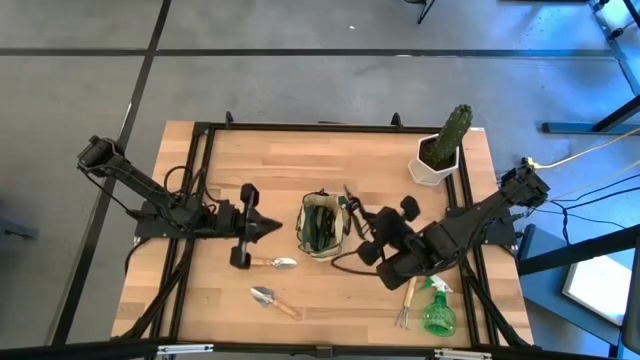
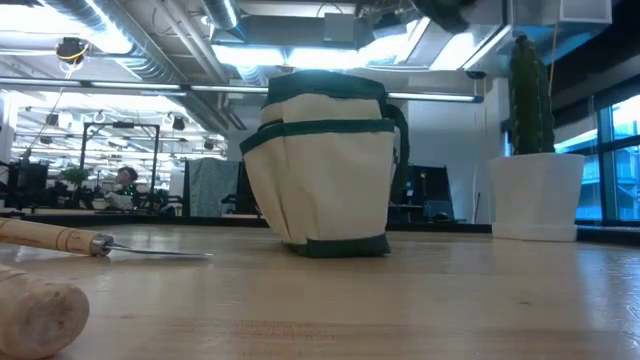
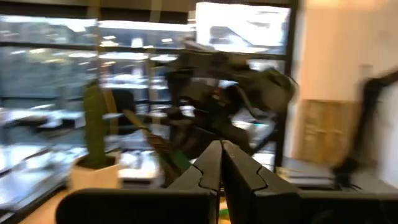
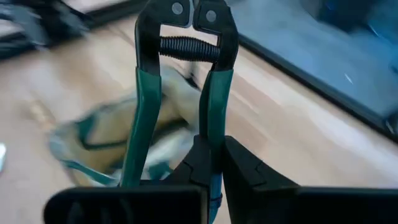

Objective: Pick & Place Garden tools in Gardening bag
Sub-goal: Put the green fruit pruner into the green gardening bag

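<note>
Right fingers [image 4: 214,163] clamp green-sleeved, spring-jointed pruners [image 4: 186,74] above the fabric bag [image 1: 322,226]; left fingers [image 3: 221,171] pressed together.

1. High view: even, bright overhead light on the table [image 1: 330,290]; shadows under the arms are short and soft, and there is no glare on the wood.
2. Low view: ceiling strip lights glow across the upper frame, brightest behind the bag [image 2: 325,165], which is partly backlit. The wooden handle [image 2: 35,315] at lower left is out of focus (very near the lens).
3. Left wrist view: motion blur smears the whole frame; the windows at upper centre are blown out and the cactus [image 3: 96,127] at left is soft.
4. Right wrist view: the pruners [image 4: 183,81] are fairly sharp at centre, while the bag [image 4: 112,146] and table behind are blurred.
</note>
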Available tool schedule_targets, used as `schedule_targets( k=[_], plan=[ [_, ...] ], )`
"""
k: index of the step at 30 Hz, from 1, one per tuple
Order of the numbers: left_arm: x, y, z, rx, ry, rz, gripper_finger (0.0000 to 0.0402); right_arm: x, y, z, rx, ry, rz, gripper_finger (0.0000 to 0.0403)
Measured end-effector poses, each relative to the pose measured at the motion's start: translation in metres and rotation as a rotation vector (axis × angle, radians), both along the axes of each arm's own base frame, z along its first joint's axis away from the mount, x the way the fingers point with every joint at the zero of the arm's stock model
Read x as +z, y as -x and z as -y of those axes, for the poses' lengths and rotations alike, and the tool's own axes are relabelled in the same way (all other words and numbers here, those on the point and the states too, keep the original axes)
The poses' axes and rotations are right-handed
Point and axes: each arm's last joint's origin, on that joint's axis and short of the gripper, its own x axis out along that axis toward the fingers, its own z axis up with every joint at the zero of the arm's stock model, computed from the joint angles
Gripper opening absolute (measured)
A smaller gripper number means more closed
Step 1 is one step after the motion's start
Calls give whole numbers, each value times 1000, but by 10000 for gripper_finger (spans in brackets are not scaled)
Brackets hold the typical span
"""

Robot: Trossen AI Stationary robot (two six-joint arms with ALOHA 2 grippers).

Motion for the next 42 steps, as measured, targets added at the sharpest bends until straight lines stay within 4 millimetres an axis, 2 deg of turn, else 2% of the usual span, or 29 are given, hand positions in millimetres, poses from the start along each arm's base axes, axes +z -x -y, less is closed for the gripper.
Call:
schedule_targets(
  k=[7,10,14,19,24,29,35,38,42],
  plan=[
    [1,1,6,-184,-102,33,6,20,-19,-17,236,41,53,16],
    [-1,1,8,-248,-160,29,3,29,-28,-26,388,31,86,16],
    [-3,1,9,-263,-214,27,2,41,-38,-37,591,1,170,16],
    [-3,1,10,-276,-248,34,3,50,-45,-38,758,-6,230,15],
    [-3,2,14,-399,-317,69,2,58,-54,-35,973,-83,304,15],
    [-6,1,19,-523,-403,110,2,59,-63,-31,1085,-149,344,15],
    [-5,-7,21,-433,-379,168,5,51,-80,-36,1221,-206,418,15],
    [-8,-10,23,-444,-386,171,17,43,-87,-36,1234,-217,408,15],
    [-5,-10,24,-472,-367,205,53,30,-98,-34,1219,-235,379,13]
  ],
)
